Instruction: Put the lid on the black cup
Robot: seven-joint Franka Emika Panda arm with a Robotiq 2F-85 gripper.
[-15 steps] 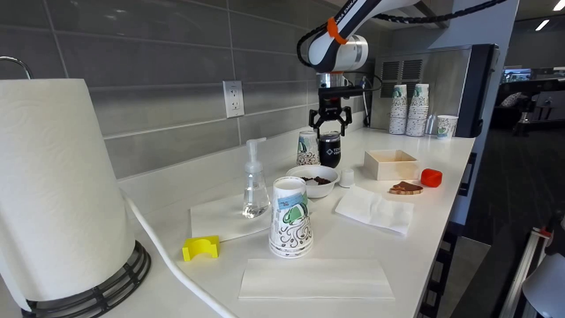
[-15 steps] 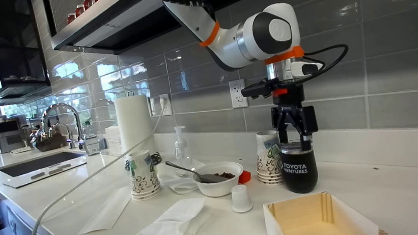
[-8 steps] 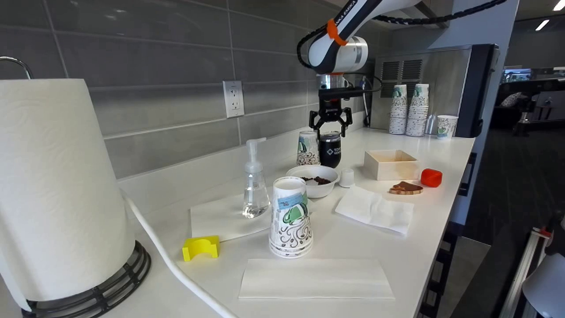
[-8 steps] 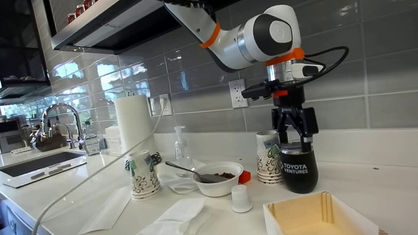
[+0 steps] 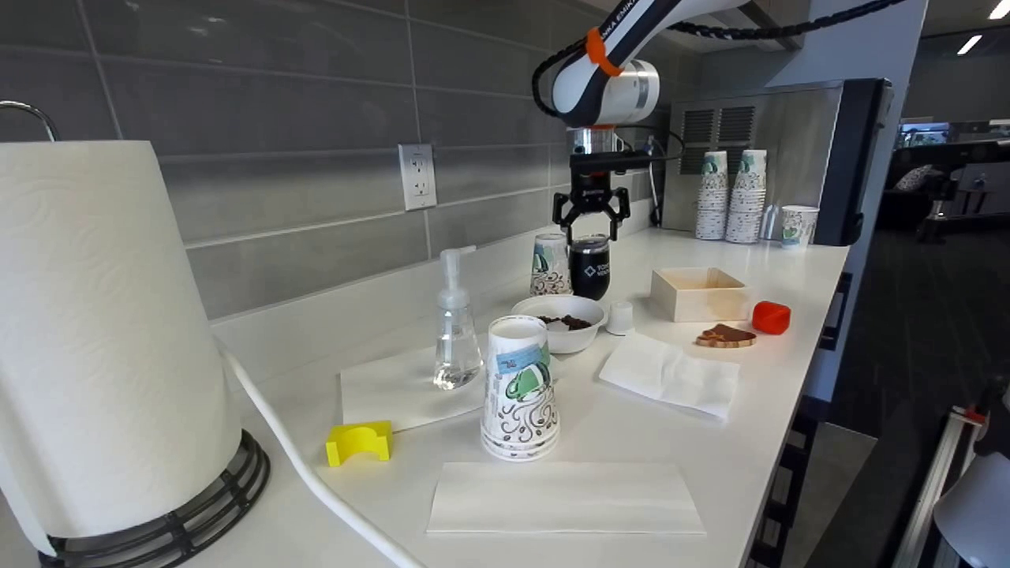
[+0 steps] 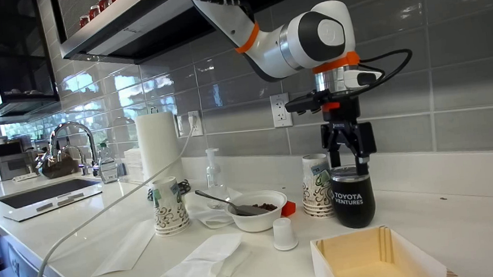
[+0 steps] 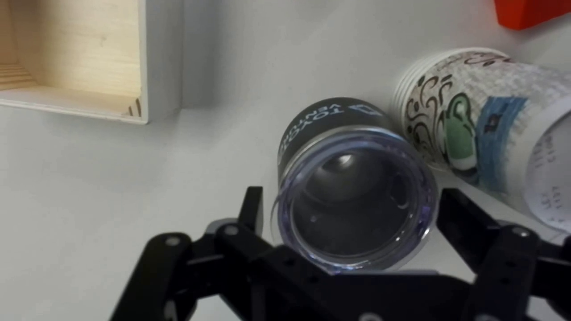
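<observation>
The black cup [image 5: 589, 276] stands upright on the counter, with pale lettering on its side in an exterior view [image 6: 354, 202] and the wrist view [image 7: 312, 118]. The clear round lid [image 7: 352, 205] is on top of its mouth; I cannot tell whether it is pressed fully down. The lid also shows as a pale band in an exterior view [image 6: 344, 173]. My gripper [image 6: 348, 167] points straight down over the cup, its fingers open on either side of the lid. A gap shows at the left finger in the wrist view; the right finger is very close to the lid.
A stack of patterned paper cups [image 6: 316, 188] stands right beside the black cup. A white bowl [image 6: 258, 220] with dark contents and a spoon, a small white cup [image 6: 284, 234] and an open wooden box [image 6: 372, 252] are nearby. The tiled wall [image 6: 398, 138] is behind.
My gripper has risen slightly, its fingertips now a little higher beside the lid. The cup and lid have not moved.
</observation>
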